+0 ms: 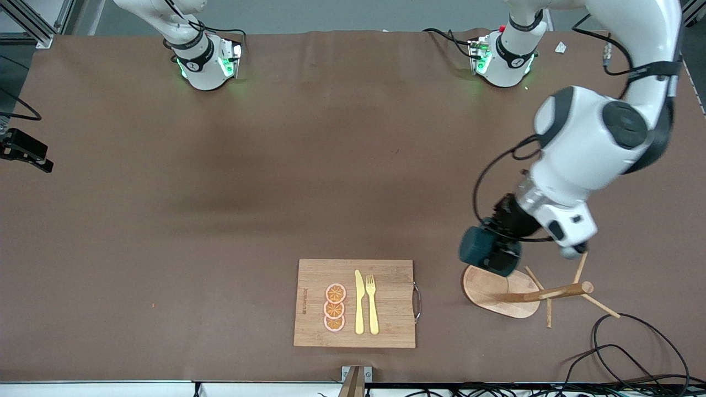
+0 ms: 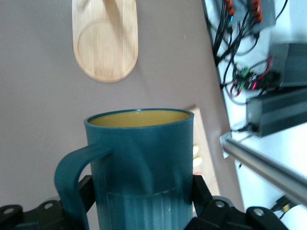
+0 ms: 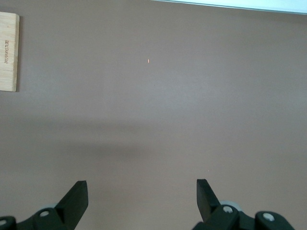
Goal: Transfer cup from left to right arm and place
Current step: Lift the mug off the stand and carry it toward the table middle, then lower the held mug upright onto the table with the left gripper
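The cup (image 1: 479, 249), dark teal with a tan-yellow inside, was in the air, lying sideways over the base of a wooden rack (image 1: 499, 291) near the table's (image 1: 220, 220) front edge, toward the left arm's end. The left gripper (image 1: 499, 251) pinched it across its ribbed lower body, one finger (image 2: 204, 196) on each side, the handle (image 2: 72, 177) free of the grip. The rack's pegs (image 1: 573, 289) stuck out from under the arm. A cutting board (image 1: 386, 325) lay near the middle of the front edge, bearing three orange slices (image 1: 335, 307), a yellow knife (image 1: 359, 302) and a fork (image 1: 372, 304). The right gripper (image 3: 142, 196) waited over bare table at the right arm's end, its fingers (image 3: 76, 199) spread wide and holding nothing.
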